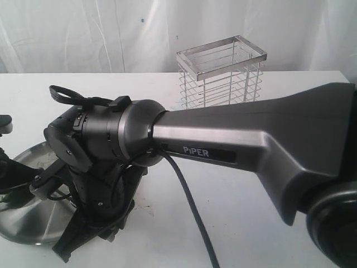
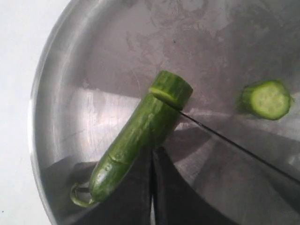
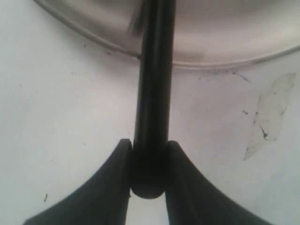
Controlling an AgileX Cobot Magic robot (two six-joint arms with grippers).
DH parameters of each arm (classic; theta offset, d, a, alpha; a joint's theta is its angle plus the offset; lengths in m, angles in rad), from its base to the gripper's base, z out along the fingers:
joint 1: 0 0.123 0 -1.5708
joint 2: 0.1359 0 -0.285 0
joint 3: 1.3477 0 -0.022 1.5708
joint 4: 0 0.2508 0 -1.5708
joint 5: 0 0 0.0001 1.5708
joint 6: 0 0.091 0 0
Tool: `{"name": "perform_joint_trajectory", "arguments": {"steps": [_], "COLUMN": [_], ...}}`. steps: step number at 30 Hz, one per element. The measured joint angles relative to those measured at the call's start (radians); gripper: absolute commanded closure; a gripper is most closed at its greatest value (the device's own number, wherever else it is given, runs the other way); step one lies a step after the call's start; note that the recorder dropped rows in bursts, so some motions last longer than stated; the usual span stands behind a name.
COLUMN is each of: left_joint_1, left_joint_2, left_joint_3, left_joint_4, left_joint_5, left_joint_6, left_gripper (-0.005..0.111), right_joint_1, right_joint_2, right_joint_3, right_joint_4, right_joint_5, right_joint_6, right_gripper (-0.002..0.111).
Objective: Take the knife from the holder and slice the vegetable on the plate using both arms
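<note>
The vegetable (image 2: 136, 136), a dark-green cucumber, lies on the steel plate (image 2: 93, 56). My left gripper (image 2: 152, 154) is shut, with its fingertips pressed against the cucumber's side and nothing between them. The knife's thin dark blade (image 2: 234, 145) is sunk into the cucumber just behind its cut end (image 2: 171, 86). A cut round piece (image 2: 267, 99) lies apart on the plate. My right gripper (image 3: 149, 159) is shut on the knife's black handle (image 3: 152, 93), just outside the plate's rim (image 3: 225, 61). The wire holder (image 1: 223, 78) stands at the back with no knife showing in it.
The right arm (image 1: 251, 139), marked PiPER, stretches across the white table from the right and hides most of the plate (image 1: 33, 223) in the exterior view. Part of the left arm (image 1: 8, 173) shows at the left edge. A white curtain hangs behind.
</note>
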Motion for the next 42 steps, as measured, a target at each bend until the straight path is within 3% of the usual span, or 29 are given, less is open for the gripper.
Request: {"name": "perform_joint_trajectory", "arguments": {"steps": [16,42], "left_joint_1": [0.056,0.061], "left_joint_2": [0.032,0.078], "left_joint_3": [0.0,-0.006], "left_joint_4": [0.0,0.002], "left_joint_5": [-0.057,-0.135], "left_joint_6": [0.023,0.022], "left_gripper": [0.107,0.107], "right_joint_1": [0.0,-0.006], "right_joint_2": [0.0,0.045], "right_joint_3": [0.0,-0.085], "right_joint_4": [0.0,-0.006], "right_joint_5": [-0.013,-0.056], "right_joint_6": [-0.012,-0.029], "right_gripper": [0.108,0.108]}}
